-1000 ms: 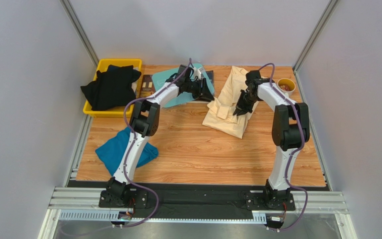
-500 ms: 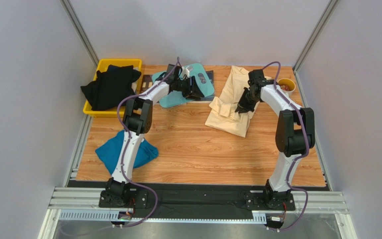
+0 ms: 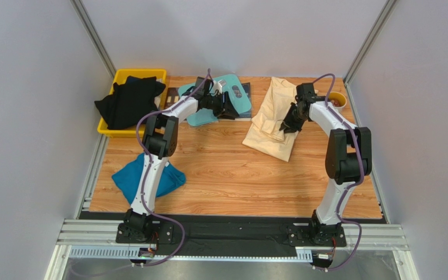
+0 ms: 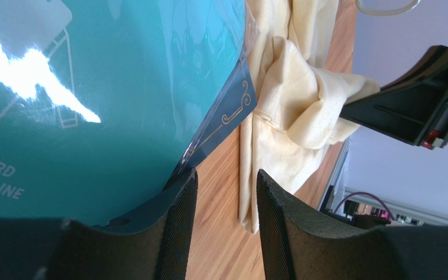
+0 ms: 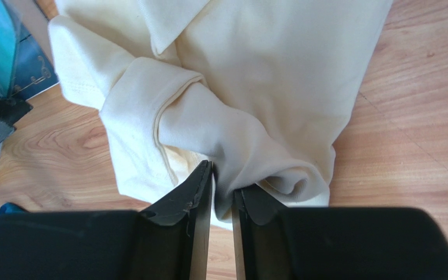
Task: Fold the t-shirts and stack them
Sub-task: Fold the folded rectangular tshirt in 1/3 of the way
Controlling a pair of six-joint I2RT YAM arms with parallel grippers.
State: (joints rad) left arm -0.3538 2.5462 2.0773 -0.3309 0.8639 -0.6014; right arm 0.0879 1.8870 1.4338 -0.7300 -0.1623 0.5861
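Pale grey walls [image 3: 33,87] closed in a wood-grain table [image 3: 232,175] on three sides, with the two arms reaching toward its far edge.

A pale cream-yellow cloth t-shirt [image 3: 270,116] lay crumpled on the wood at the far right. The right gripper [image 5: 223,175] pinched a raised fold of it, its jaws drawn nearly together with cloth bunched between them. The rest of the shirt spread out ahead of and to both sides of the fingers.

Well off to the left gripper's [image 4: 226,181] left, a yellow plastic bin [image 3: 144,73] sat in the far left corner. Black cloth t-shirts [image 3: 128,102] were heaped in it and spilled over its rim. A teal-blue cloth t-shirt [image 3: 133,175] lay bunched far behind that gripper, beside the left arm's lower link.

A rigid teal board with white print [image 4: 121,87] lay right beside the left gripper, its corner against one finger. The jaws stood a little apart and held nothing, with bare wood and an edge of the cream shirt showing in the gap.

A small yellow cup [image 3: 336,100] stood just beyond the right gripper, near the right wall.
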